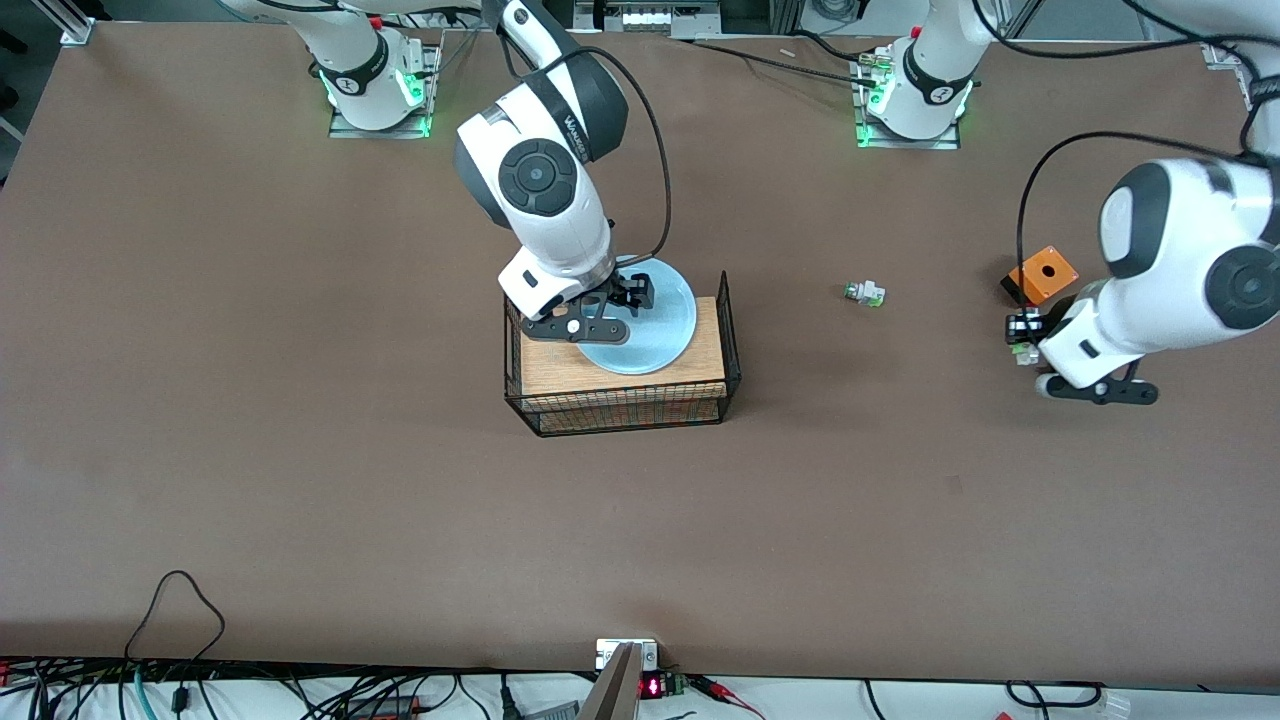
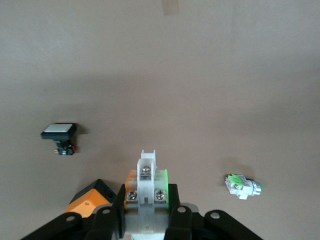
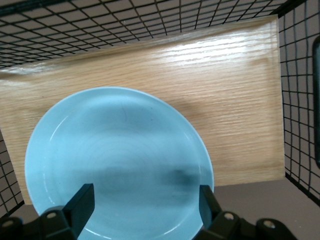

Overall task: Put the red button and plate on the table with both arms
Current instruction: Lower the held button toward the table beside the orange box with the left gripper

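My right tool point(image 1: 622, 305) hangs over the plate point(image 1: 655, 335), jaws spread wide and empty, both fingers above it. The plate lies on the wood-topped wire rack point(image 1: 700, 350), overhanging its edge at twelve o'clock in the front view. My left tool point(image 2: 147, 210) is clamped on the red button point(image 2: 146, 187), held above the bench point(image 1: 300, 450) beside the orange block point(image 1: 1043, 273); the button's long axis runs straight out from the fingers, and only its whitish body shows.

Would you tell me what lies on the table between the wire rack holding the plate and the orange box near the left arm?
Only a small white-green part lies between the wire rack and the orange box; the rest is bare table, as the front view shows.
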